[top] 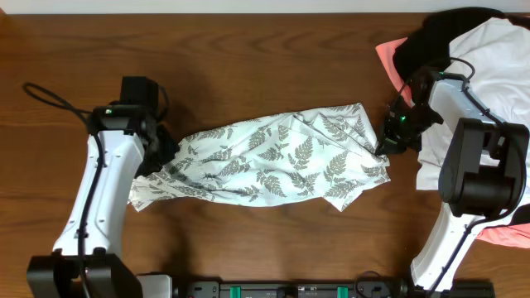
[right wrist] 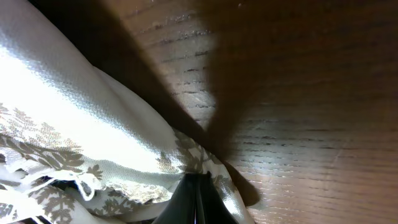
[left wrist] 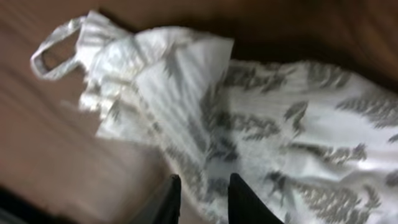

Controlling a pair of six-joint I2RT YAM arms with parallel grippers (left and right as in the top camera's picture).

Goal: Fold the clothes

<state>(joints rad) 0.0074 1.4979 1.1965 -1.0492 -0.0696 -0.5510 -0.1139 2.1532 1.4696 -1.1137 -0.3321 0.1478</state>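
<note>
The fern-leaf top [top: 273, 157] lies bunched up in the middle of the brown wooden table [top: 248, 66]. It stretches from my left side to my right side.

My left gripper [left wrist: 204, 180] is at the left end of the top. Its two fingers are a little bit apart, with a thin gap between them. I can see the leafy cloth through that gap. A thin strap loop [left wrist: 35, 59] lies flat on the wood at this end.

My right gripper [right wrist: 196, 180] is at the right edge of the top. Its fingers are pressed tight together and pinch the cloth there.

Behind my right arm, in the far corner, sits a pile with a black garment [top: 431, 41], a pink garment [top: 387, 58] and a plain white garment [top: 505, 58].
</note>
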